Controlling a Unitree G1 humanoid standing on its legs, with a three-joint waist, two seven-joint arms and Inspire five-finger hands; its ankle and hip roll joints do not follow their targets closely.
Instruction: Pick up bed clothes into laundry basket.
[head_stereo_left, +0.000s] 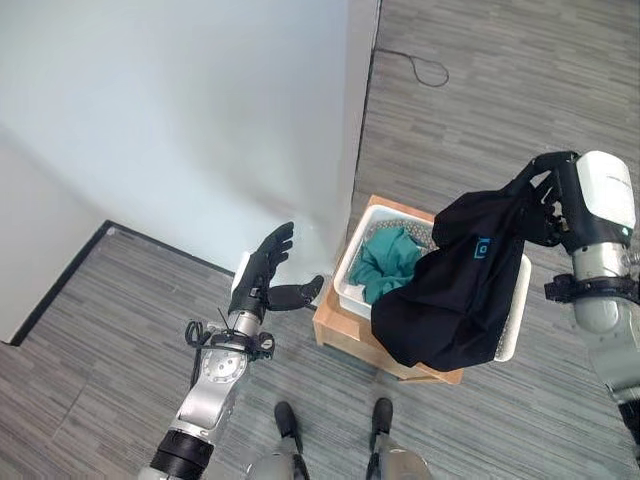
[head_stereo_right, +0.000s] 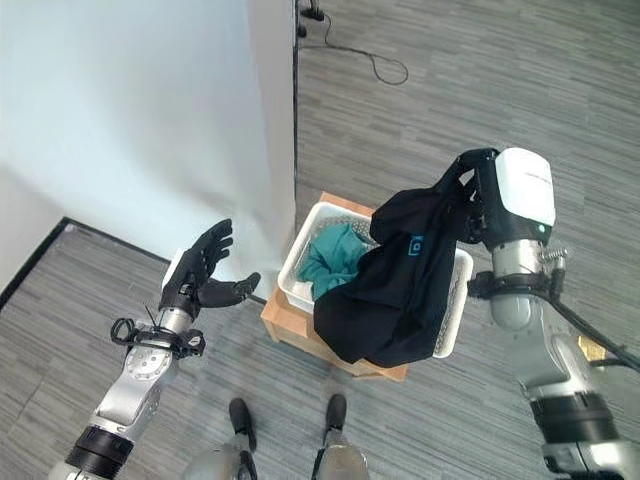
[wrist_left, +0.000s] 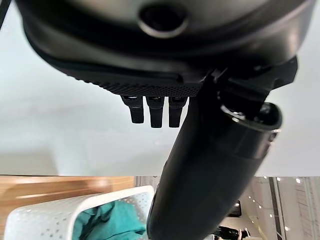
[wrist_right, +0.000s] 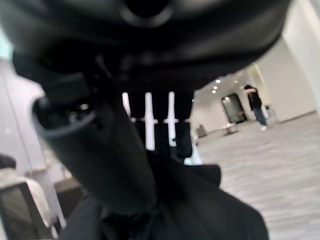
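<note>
A black garment (head_stereo_left: 455, 285) with a small blue mark hangs from my right hand (head_stereo_left: 545, 205), whose fingers are curled round its top edge. It droops over the white perforated laundry basket (head_stereo_left: 350, 272), covering the basket's right half. A teal cloth (head_stereo_left: 388, 262) lies bunched inside the basket. In the right wrist view the black garment (wrist_right: 200, 210) shows below the curled fingers (wrist_right: 160, 130). My left hand (head_stereo_left: 265, 275) is held up left of the basket with straight fingers and holds nothing. In the left wrist view the basket (wrist_left: 60, 217) and teal cloth (wrist_left: 117, 222) show past the thumb.
The basket stands on a low wooden stand (head_stereo_left: 340, 335) on grey plank floor. A white wall (head_stereo_left: 170, 120) fills the upper left, its corner just left of the basket. A person (wrist_right: 256, 102) stands far off in the right wrist view.
</note>
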